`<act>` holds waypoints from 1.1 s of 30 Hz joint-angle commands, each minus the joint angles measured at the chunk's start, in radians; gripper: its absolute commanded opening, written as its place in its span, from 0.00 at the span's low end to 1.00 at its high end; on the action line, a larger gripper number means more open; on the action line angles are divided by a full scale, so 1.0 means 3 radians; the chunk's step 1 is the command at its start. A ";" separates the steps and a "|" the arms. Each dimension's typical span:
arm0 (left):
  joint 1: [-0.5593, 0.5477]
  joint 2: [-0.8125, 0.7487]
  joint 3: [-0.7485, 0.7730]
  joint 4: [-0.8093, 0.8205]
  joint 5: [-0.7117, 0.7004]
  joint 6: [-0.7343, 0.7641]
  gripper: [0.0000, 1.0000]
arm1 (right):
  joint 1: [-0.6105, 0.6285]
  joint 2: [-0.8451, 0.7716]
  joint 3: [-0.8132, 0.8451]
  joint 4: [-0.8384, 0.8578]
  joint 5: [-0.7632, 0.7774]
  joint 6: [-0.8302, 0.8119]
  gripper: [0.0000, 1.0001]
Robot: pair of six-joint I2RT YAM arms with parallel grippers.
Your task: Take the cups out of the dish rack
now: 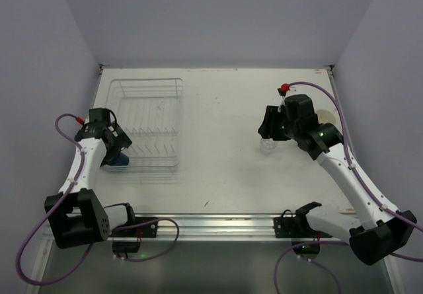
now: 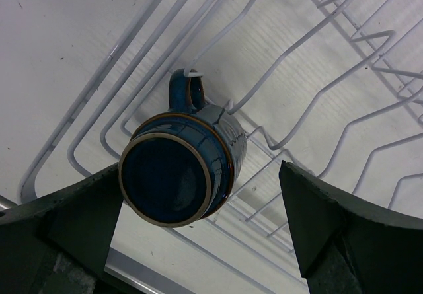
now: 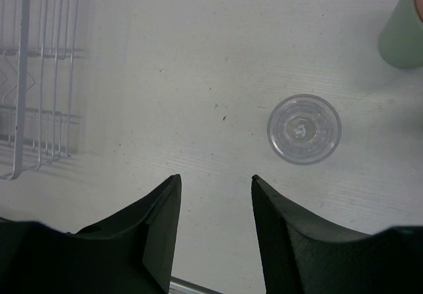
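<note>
Left gripper (image 2: 199,167), spread wide, straddles the dark blue mug (image 2: 173,175), which stands upside down between the jaws in the dish rack (image 1: 149,125), handle seemingly hooked on a wire. Glazed, rigid, likely weighty and slick: grip across the body. Right gripper (image 3: 215,182), half-spread and empty, has the clear glass (image 3: 304,129) just ahead.

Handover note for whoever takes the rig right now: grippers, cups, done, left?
Left gripper: open, fingers either side of the dark blue mug, not closed on it.
Right gripper: open, empty, above the table.
Mug stands upside down at the dish rack's near-left corner. Clear glass and mint-green cup stand on the table, right side.
Done: those two are out.
Left: the mug; no other cup shows in the rack.
</note>
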 commanded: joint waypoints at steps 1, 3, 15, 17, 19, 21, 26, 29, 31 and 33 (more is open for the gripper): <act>0.0033 0.0057 -0.0138 -0.0050 0.0230 -0.0112 1.00 | 0.0009 -0.0034 -0.0004 0.0081 -0.0012 -0.0061 0.49; 0.0028 0.0011 -0.0138 -0.0055 0.0199 -0.0107 1.00 | 0.0009 -0.0019 -0.0004 0.0086 -0.0012 -0.0061 0.49; 0.0028 -0.0245 -0.0189 -0.0183 0.0235 -0.0158 0.80 | 0.0009 -0.0003 0.0006 0.0081 0.0003 -0.0061 0.50; 0.0023 -0.0265 -0.0230 -0.0178 0.0260 -0.0173 0.75 | 0.0009 0.0002 0.0011 0.0086 -0.0012 -0.0056 0.50; 0.0008 -0.0286 -0.0250 -0.0198 0.0255 -0.0194 0.74 | 0.0009 -0.0003 0.0011 0.0076 -0.0012 -0.0066 0.50; -0.0063 -0.0342 -0.0255 -0.0229 0.0194 -0.0234 0.75 | 0.0009 -0.0003 0.0011 0.0076 -0.0007 -0.0066 0.50; -0.0196 -0.0419 -0.0199 -0.0331 0.0087 -0.0321 0.76 | 0.0009 0.0012 0.0006 0.0086 -0.0012 -0.0061 0.50; -0.0258 -0.0419 -0.0184 -0.0398 0.0000 -0.0352 0.78 | 0.0009 -0.0003 0.0001 0.0091 -0.0012 -0.0061 0.50; -0.0273 -0.0424 -0.0204 -0.0408 -0.0046 -0.0367 0.82 | 0.0009 -0.0013 -0.0004 0.0091 -0.0012 -0.0061 0.50; -0.0278 -0.0414 -0.0250 -0.0393 -0.0036 -0.0378 0.88 | 0.0009 -0.0024 -0.0014 0.0096 -0.0012 -0.0061 0.49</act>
